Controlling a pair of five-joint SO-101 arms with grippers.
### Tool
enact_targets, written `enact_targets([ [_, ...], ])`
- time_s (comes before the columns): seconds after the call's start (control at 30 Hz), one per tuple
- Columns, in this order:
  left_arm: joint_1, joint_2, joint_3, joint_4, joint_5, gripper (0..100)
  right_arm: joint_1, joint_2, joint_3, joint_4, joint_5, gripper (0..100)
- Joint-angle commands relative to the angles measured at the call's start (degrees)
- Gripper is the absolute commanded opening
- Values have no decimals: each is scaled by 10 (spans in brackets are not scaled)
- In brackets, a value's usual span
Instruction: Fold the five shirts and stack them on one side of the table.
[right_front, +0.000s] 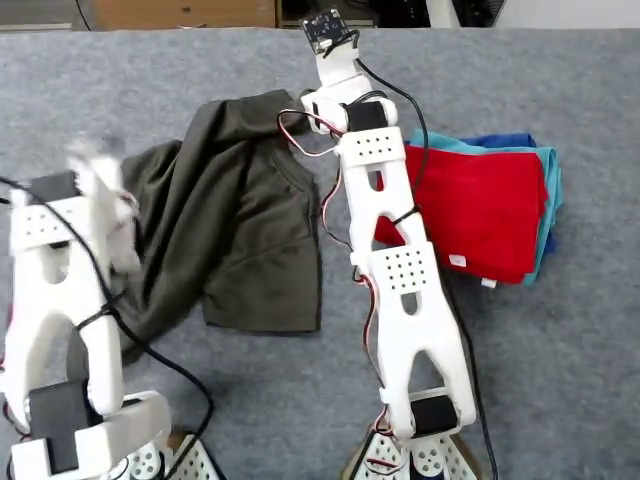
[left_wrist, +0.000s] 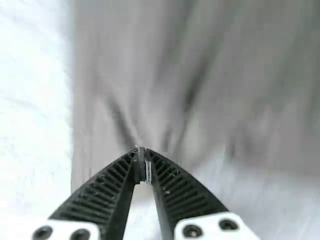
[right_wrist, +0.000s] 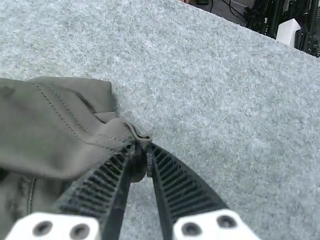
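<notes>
Olive shirt (right_front: 250, 230) lies rumpled at 9 o'clock of the folded stack (right_front: 490, 210); left gripper (left_wrist: 141, 164) and right gripper (right_wrist: 141, 152) each clamped on its edge; light, limp cloth, likely slumps, best held taut by corners

The right arm (right_front: 400, 270) stretches far out across the table, and the right gripper (right_wrist: 141, 150) is pinched tight on an edge of the dark shirt (right_front: 250, 230). The left arm (right_front: 50, 300) stands bent at the near left. The left gripper (left_wrist: 141, 155) is likewise closed, with the shirt's cloth nipped at its tips.
</notes>
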Motion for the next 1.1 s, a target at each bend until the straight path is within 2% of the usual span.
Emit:
enact_targets([
  [0.0,-10,-20,-78,-101,149,19,9,-7,-29,-8,-1,2],
  [0.23,54,33,29,-384,225,19,8,-7,-29,-8,-1,2],
  [0.33,60,112,60,-455,259,19,8,-7,-29,-8,-1,2],
  [0.47,59,218,28,-401,280,19,9,-7,-29,-8,-1,2],
  [0.6,58,283,-24,-290,274,19,9,-7,-29,-8,-1,2],
  [0.7,64,293,-51,-190,273,19,9,-7,-29,-8,-1,2],
  [0.77,71,292,-48,-152,257,19,9,-7,-29,-8,-1,2],
  [0.87,88,291,-3,-135,211,19,8,-7,-29,-8,-1,2],
  [0.97,85,290,66,-163,208,19,7,-7,-29,-8,-1,2],
  [1.07,62,254,71,-168,210,19,8,-7,-29,-8,-1,2],
])
